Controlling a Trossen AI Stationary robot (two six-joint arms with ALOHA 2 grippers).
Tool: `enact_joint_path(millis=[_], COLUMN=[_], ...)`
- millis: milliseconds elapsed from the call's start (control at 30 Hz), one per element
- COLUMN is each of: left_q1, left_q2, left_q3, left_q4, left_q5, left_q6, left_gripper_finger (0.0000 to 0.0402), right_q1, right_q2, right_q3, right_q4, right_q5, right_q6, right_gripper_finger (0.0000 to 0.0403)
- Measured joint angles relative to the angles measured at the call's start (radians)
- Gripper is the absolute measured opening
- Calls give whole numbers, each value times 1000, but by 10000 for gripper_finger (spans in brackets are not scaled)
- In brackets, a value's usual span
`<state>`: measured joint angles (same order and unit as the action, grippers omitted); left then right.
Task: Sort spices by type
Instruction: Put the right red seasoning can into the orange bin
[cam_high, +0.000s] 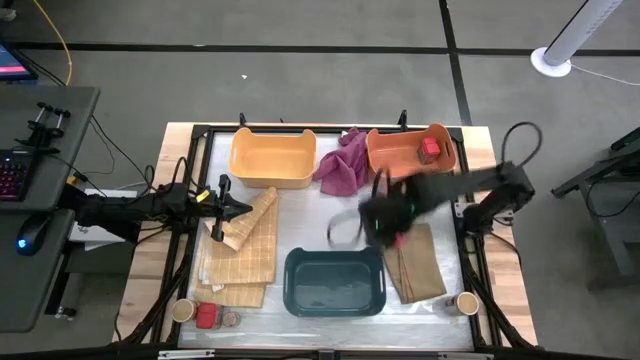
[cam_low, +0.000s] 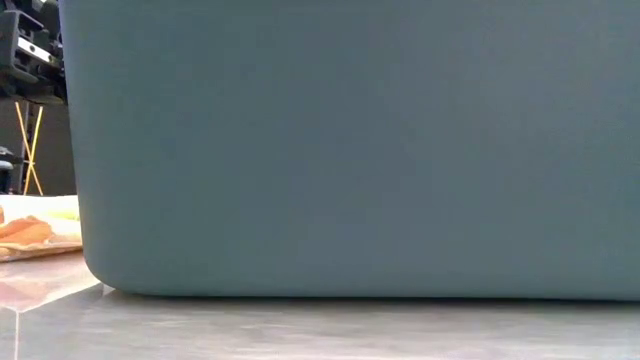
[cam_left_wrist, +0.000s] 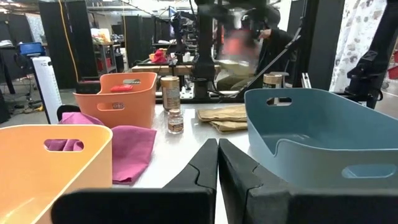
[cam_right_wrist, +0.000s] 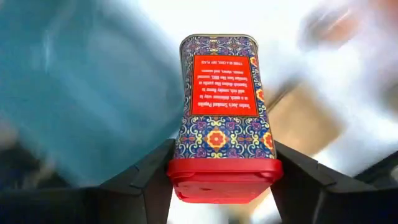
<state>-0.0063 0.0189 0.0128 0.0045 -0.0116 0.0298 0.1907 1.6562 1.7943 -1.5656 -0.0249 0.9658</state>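
The right hand (cam_right_wrist: 222, 168) grips a red tin (cam_right_wrist: 222, 118) between its two fingers, clamped on the sides near the red lid, and carries it above the bench (cam_high: 300, 205) between the teal bin (cam_high: 335, 282) and the orange bin (cam_high: 410, 152). The step in hand looks like a transfer of this tin to the orange bin, which already holds another red tin (cam_high: 430, 149) (so that bin seems to collect the tins). The next move calls for bringing the tin over that bin's opening, clear of its rim and of the magenta cloth (cam_high: 343, 165) beside it, then lowering and spreading the fingers. The left hand (cam_left_wrist: 217, 163) waits with fingers pressed together, empty, over the folded tan cloths (cam_high: 240, 245). Unsorted spices sit at the near corners: a tan cylinder (cam_high: 182, 310), a tin (cam_high: 206, 316) and a small jar (cam_high: 230, 319) on the left, another cylinder (cam_high: 466, 303) on the right.
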Motion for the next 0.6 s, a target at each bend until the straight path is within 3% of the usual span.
enact_joint_path(millis=[100, 267, 433, 600], left_q1=[0, 0, 0, 0], left_q2=[0, 0, 0, 0], left_q3=[0, 0, 0, 0], left_q4=[0, 0, 0, 0], left_q5=[0, 0, 0, 0], left_q6=[0, 0, 0, 0], left_gripper_finger=[0, 0, 0, 0], right_q1=[-158, -463, -796, -996], right_q2=[-62, -145, -121, -11], right_q3=[-10, -45, -117, -191], right_q4=[-12, -8, -4, 2], right_q5=[122, 229, 208, 141], right_q6=[-73, -213, -352, -451], right_gripper_finger=[209, 209, 209, 209])
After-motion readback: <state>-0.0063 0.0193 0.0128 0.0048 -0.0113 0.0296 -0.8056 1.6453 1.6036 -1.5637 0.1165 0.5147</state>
